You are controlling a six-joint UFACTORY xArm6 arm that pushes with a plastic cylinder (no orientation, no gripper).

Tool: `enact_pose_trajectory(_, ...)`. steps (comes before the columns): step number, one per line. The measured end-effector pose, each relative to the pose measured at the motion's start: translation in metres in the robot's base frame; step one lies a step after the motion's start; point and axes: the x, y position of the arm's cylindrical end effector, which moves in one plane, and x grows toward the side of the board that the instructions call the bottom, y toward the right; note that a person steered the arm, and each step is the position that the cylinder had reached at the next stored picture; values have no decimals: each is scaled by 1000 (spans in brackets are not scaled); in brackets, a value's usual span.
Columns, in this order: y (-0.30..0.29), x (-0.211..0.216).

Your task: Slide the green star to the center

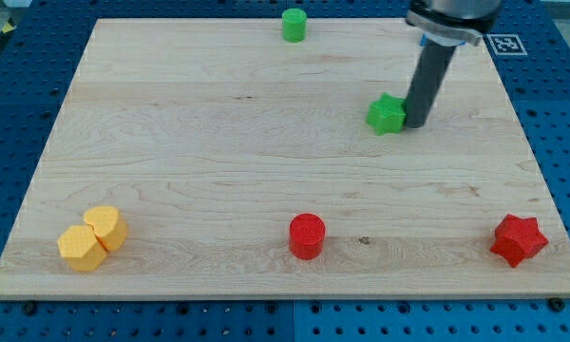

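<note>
My tip (417, 123) is touching the right side of the green star (387, 115), which is sitting right of centre on the wooden surface (218, 142). The end effector is a plain rod, lacking parts that part or clamp. A green cylinder (294, 25) is standing at the far edge. Along the near edge are lying two touching yellow blocks (93, 237), a red cylinder (307, 236) and a red star (519, 239).

board middle (266, 152) bare, blocks along edges
</note>
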Motion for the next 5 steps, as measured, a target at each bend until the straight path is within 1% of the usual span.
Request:
enact_pose_trajectory(2,-78,0)
enact_pose_trajectory(3,-86,0)
enact_pose_trajectory(5,-127,0)
